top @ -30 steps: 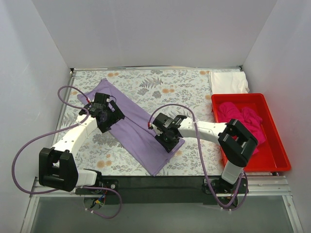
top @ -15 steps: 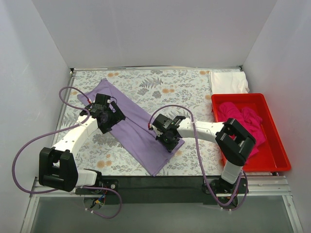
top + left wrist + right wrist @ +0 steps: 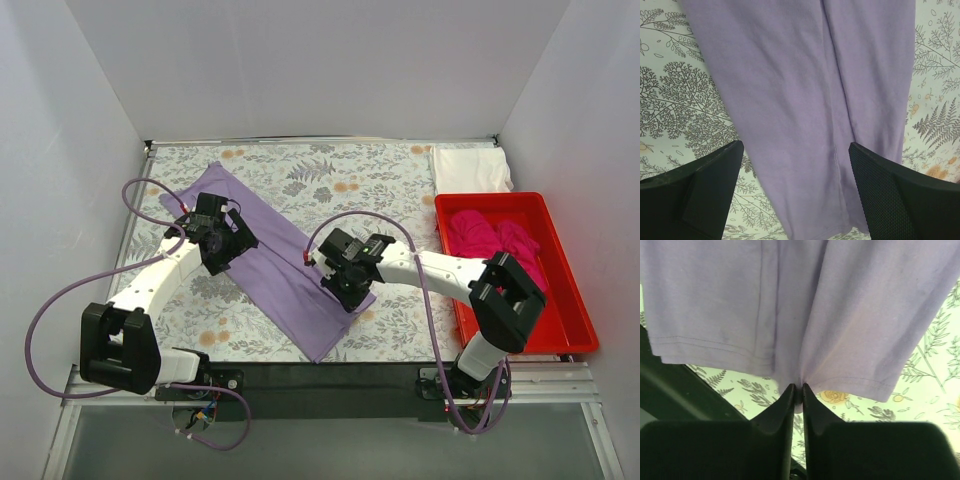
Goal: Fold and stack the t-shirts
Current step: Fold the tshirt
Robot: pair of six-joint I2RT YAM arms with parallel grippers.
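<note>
The lavender t-shirt point(image 3: 275, 262) lies as a long folded strip running diagonally on the tablecloth. My left gripper point(image 3: 222, 243) is open above its upper left part, and the fabric point(image 3: 790, 100) shows flat between the spread jaws. My right gripper point(image 3: 347, 282) is shut on the shirt's lower right hem, pinching a bunch of lavender fabric point(image 3: 805, 340) between the fingertips point(image 3: 790, 395). The magenta t-shirt point(image 3: 495, 245) lies crumpled in the red bin. The white t-shirt point(image 3: 470, 168) lies folded at the back right.
The red plastic bin point(image 3: 565, 310) stands along the right side. The floral tablecloth point(image 3: 390, 190) covers the table. White walls enclose the back and sides. The black front edge point(image 3: 330, 375) runs below the shirt.
My right arm has shifted, its elbow swinging right and nearer; its gripper stays on the shirt's lower right hem. The left gripper has barely moved.
</note>
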